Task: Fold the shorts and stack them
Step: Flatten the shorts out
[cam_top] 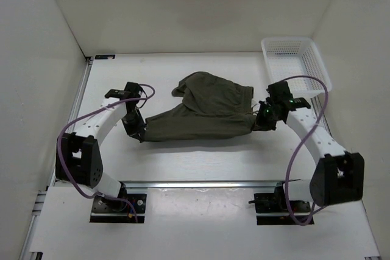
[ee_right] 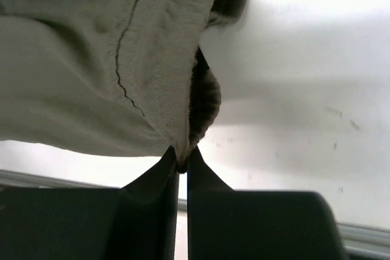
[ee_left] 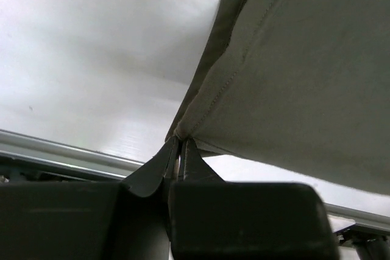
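While the left claw (cam_top: 142, 136) and right claw (cam_top: 256, 125) pinch opposite ends, the shorts (cam_top: 204, 114) stretch rumpled, olive-green

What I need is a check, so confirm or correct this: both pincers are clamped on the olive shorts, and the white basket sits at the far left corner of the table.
One thing is wrong: the white basket sits at the far right corner of the table, as the top external view shows. The left pincer and right pincer are indeed clamped on the shorts.
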Action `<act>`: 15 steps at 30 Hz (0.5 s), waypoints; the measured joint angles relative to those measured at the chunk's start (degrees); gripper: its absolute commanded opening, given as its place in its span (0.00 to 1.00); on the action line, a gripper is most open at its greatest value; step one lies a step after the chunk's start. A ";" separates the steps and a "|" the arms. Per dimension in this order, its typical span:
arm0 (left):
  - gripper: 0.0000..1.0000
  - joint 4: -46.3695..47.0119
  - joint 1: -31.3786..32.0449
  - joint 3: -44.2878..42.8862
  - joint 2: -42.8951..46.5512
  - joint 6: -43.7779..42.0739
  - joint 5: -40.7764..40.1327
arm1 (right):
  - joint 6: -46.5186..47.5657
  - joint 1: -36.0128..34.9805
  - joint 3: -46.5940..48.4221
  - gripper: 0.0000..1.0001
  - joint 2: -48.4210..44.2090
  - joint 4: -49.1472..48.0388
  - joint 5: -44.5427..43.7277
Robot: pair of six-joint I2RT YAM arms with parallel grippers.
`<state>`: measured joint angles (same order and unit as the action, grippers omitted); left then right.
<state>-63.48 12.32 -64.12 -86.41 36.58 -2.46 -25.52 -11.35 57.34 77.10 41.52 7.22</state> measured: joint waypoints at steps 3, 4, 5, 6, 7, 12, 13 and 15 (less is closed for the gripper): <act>0.10 -0.11 0.46 0.72 0.90 0.74 -0.04 | -0.24 0.00 -1.14 0.00 -4.87 2.36 -0.11; 0.10 -0.22 0.46 0.15 0.96 0.83 -0.17 | -0.33 0.00 -0.96 0.00 -5.70 2.58 -0.24; 0.10 -0.70 0.46 -1.11 0.76 0.81 -0.42 | -0.42 0.00 -0.44 0.00 -6.05 2.99 -0.50; 0.10 -1.55 0.46 -3.21 0.20 0.76 -0.63 | -0.46 -0.02 0.50 0.00 -5.84 3.58 -0.76; 0.10 -2.58 0.46 -7.04 -1.14 0.55 -1.03 | -0.55 0.00 2.25 0.00 -5.03 4.48 -1.03; 0.10 -7.65 0.22 -40.48 -15.76 -1.79 -4.81 | 0.37 0.28 25.99 0.00 9.86 8.63 -2.40; 0.10 -7.74 -0.04 -49.31 -19.85 -2.47 -5.22 | 0.66 0.44 34.27 0.00 15.10 9.46 -2.60; 0.10 -9.46 -1.18 -67.89 -28.09 -3.43 -5.03 | 1.18 0.79 51.01 0.00 24.94 9.70 -2.69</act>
<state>-72.95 11.14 -132.00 -114.50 33.15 -7.49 -24.34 -10.57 108.36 102.04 51.22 4.54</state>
